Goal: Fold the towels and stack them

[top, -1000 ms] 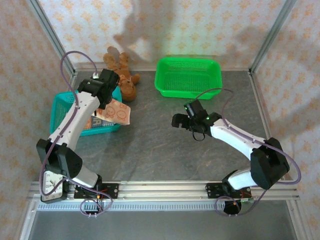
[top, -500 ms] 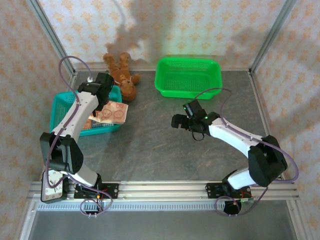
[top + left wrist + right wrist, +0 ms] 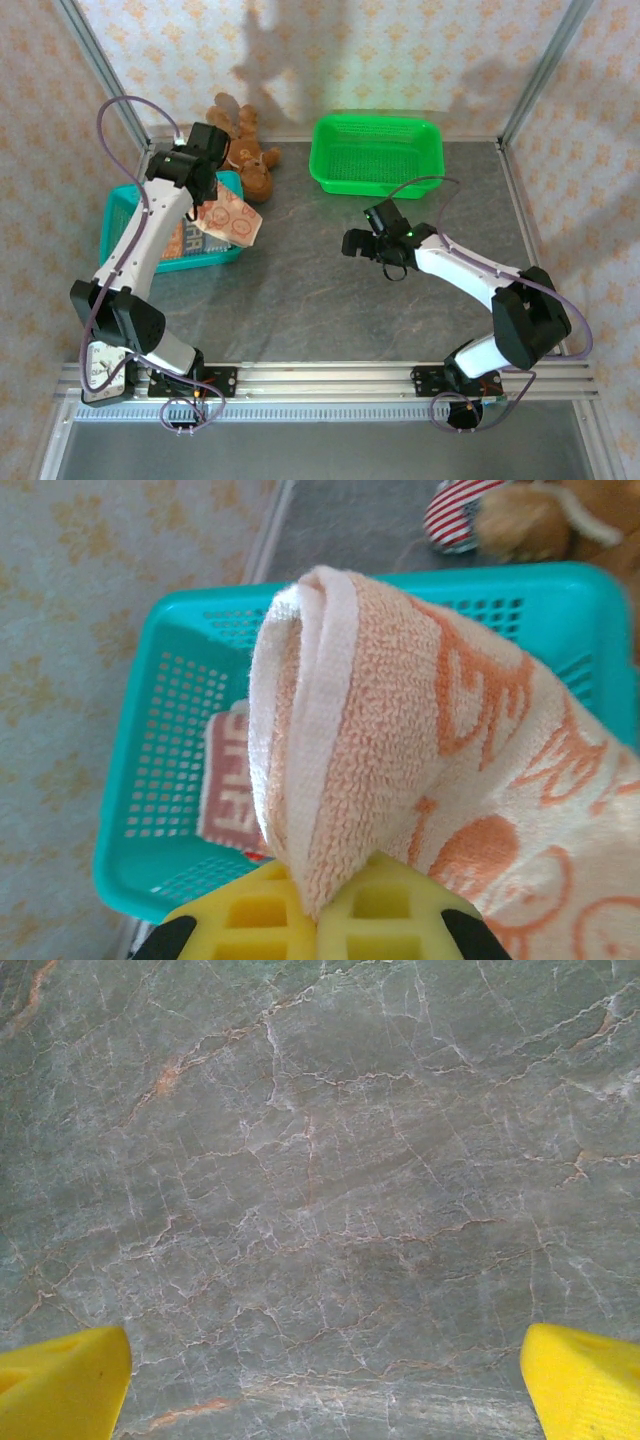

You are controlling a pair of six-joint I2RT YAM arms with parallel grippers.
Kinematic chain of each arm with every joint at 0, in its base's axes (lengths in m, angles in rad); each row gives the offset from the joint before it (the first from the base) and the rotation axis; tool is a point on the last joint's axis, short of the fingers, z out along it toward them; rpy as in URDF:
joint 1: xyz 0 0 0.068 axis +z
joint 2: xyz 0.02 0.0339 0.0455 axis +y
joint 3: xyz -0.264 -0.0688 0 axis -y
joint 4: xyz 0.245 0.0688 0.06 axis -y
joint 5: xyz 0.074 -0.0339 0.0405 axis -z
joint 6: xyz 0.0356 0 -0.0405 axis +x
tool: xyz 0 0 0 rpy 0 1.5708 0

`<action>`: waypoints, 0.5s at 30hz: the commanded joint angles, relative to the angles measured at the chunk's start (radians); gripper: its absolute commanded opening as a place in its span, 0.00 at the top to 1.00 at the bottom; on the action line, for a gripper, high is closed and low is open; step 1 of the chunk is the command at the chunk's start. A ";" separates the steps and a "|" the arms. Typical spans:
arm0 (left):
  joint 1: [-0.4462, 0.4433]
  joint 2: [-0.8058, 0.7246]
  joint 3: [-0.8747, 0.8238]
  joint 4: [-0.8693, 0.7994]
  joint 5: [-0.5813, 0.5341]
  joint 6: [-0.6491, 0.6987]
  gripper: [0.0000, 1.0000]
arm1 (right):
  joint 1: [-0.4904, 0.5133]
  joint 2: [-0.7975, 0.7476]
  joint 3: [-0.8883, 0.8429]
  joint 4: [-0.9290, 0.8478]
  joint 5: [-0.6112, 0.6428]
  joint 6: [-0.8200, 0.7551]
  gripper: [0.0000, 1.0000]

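Left wrist view puts the orange-printed towel (image 3: 400, 730) right at the left gripper (image 3: 320, 920): its yellow pads are pressed together on a bunched fold of the cloth, which stands out ahead of the pinch and spills to the gripper's right. Beyond the fingertips, under the hanging cloth, sits the teal basket (image 3: 150, 810). A second towel (image 3: 225, 800) lies flat on its floor, and the teddy bear (image 3: 560, 510) is past its far rim. Seen from above, the left wrist has swung back toward the basket's far corner over the last second. The towel has come up with it, and its loose end now dangles over the rim on the side facing the other arm. I judge that the towel is all but drawn clear of the basket, though no fold has been started. It probably needs carrying out over the open table (image 3: 300, 290) ahead of the two arms and laying flat there. The right gripper (image 3: 355, 243) has not shifted. Its jaws are spread wide, with only bare table beneath and nothing between them, and the green basket (image 3: 375, 150) is well beyond it.
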 commanded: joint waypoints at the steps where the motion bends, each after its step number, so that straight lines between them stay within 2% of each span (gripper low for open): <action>1: -0.023 -0.003 0.072 -0.054 0.054 -0.065 1.00 | 0.006 0.005 0.029 -0.005 0.015 0.022 0.01; 7: -0.043 0.015 0.129 -0.072 0.109 -0.112 1.00 | 0.006 0.004 0.023 -0.005 0.022 0.033 0.01; 10: -0.070 0.021 0.175 -0.104 0.082 -0.127 1.00 | 0.006 0.006 0.021 -0.004 0.023 0.042 0.01; 15: -0.074 0.019 0.184 -0.100 0.106 -0.121 1.00 | 0.009 0.014 0.023 0.003 0.019 0.049 0.01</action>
